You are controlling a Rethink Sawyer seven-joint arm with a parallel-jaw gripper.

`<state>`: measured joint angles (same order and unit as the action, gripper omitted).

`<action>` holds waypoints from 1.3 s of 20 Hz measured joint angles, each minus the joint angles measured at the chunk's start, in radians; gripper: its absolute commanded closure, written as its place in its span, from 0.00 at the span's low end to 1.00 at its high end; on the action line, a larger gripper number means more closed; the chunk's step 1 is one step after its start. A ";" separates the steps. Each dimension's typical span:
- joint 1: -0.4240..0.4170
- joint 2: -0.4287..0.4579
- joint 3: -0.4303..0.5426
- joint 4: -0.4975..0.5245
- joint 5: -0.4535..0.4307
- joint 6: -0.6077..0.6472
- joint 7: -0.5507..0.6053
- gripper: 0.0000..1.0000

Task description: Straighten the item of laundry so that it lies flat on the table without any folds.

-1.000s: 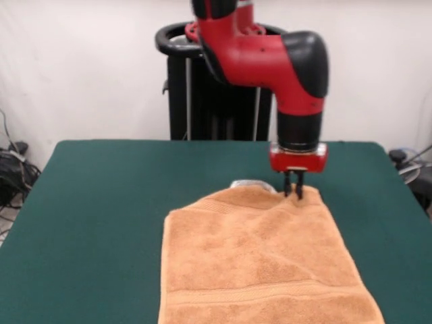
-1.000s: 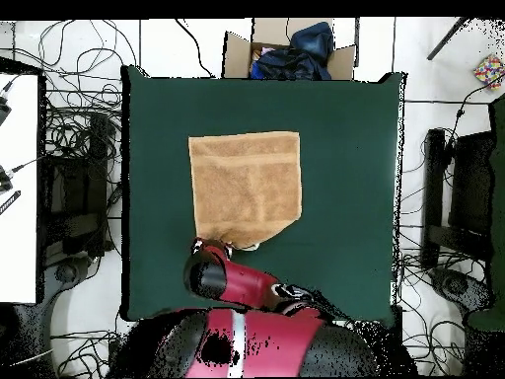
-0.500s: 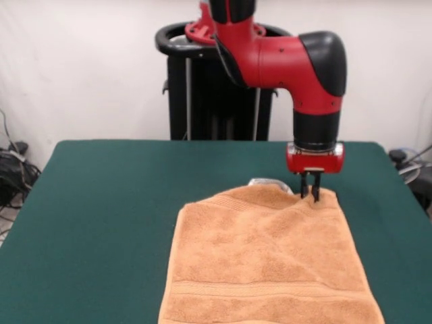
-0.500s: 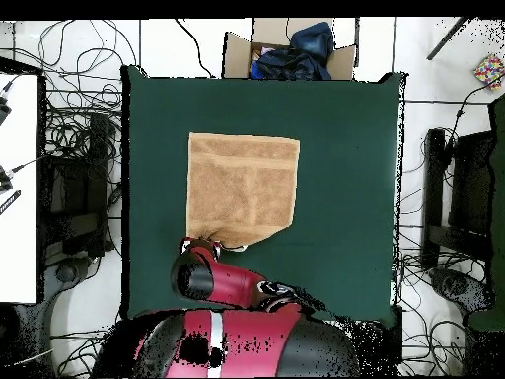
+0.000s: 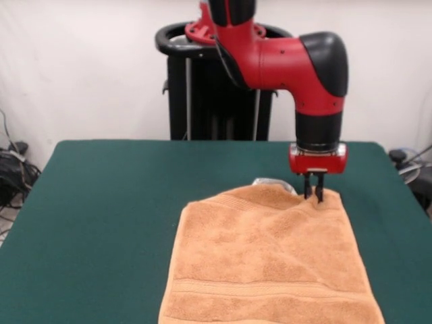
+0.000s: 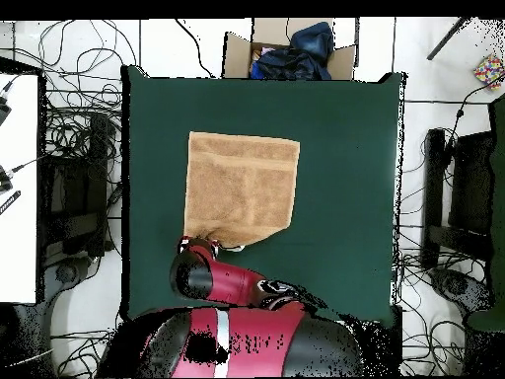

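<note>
Bench [image 5: 101,202] with a big dark green felt top fills most of the front view. Left part of it is bare green.

Near the middle lies the orange-tan square terry towel [image 5: 266,263]. It reaches down to the near edge of the bench in the front view, and a woven band runs across it close to that edge. Most of the towel lies flat. Its far edge is not flat. It is bumpy there, with a soft fold running from the far right corner toward the middle. A small white tag [image 5: 271,182] peeks out just behind the far edge.

At the towel's far right corner is the black tool [image 5: 314,192] of the red and black robot arm [image 5: 297,64]. The arm comes straight down onto that corner. The two thin tips are close together, pinching the corner of the towel.

From above, the towel [image 6: 241,188] sits left of the bench's middle, well away from the right edge.
</note>
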<state>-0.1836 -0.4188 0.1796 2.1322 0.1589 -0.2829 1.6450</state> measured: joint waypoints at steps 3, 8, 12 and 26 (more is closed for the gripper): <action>0.000 0.001 0.007 0.000 0.000 -0.004 0.000 1.00; -0.002 0.008 0.030 0.000 0.000 -0.027 0.000 1.00; 0.000 0.011 0.042 0.001 0.003 -0.040 0.003 1.00; 0.003 0.018 0.109 0.004 0.058 -0.061 0.119 1.00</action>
<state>-0.1805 -0.4009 0.2889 2.1366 0.2166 -0.3443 1.7639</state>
